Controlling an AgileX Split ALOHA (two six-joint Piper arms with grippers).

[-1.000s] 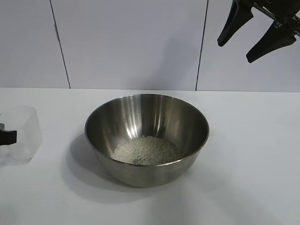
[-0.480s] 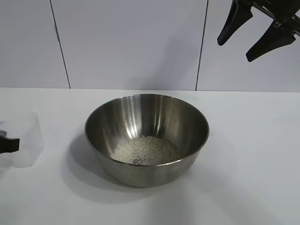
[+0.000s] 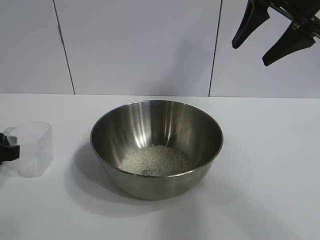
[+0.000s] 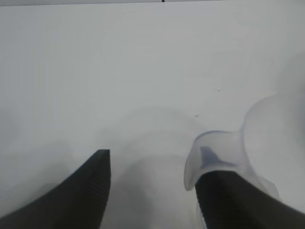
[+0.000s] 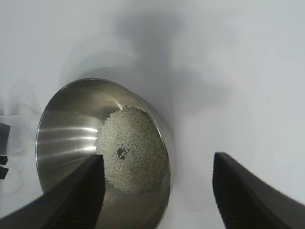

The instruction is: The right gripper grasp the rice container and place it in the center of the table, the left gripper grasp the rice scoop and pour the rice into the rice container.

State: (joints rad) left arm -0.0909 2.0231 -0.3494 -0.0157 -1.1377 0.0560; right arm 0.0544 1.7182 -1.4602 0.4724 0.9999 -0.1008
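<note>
In the middle of the white desk [image 3: 260, 165] a big shiny steel rice container [image 3: 156, 145] is seen standing upright. A small heap of white rice [image 3: 156, 160] is seen lying in its bottom, a bit toward the near side. At the far left edge of the desk the clear rice scoop [image 3: 34, 148] is seen standing upright on the desk, well apart from the rice container. No rice can be made out inside it. The left gripper [image 4: 152, 186] is found right at the scoop, and only a small black bit of it shows at the left edge of the outside picture. In the left wrist picture its two black fingers are spread apart, with one finger just behind the scoop's handle [image 4: 209, 160] and the other finger off to the side with bare desk between them. The scoop is not squeezed by them. The right gripper [image 3: 267, 37] is seen hanging high in the air at the far right, well above the desk. Its two pointed fingers are held wide apart, and nothing is held between them. In the right wrist picture the rice container and the rice are looked down on from above.
</note>
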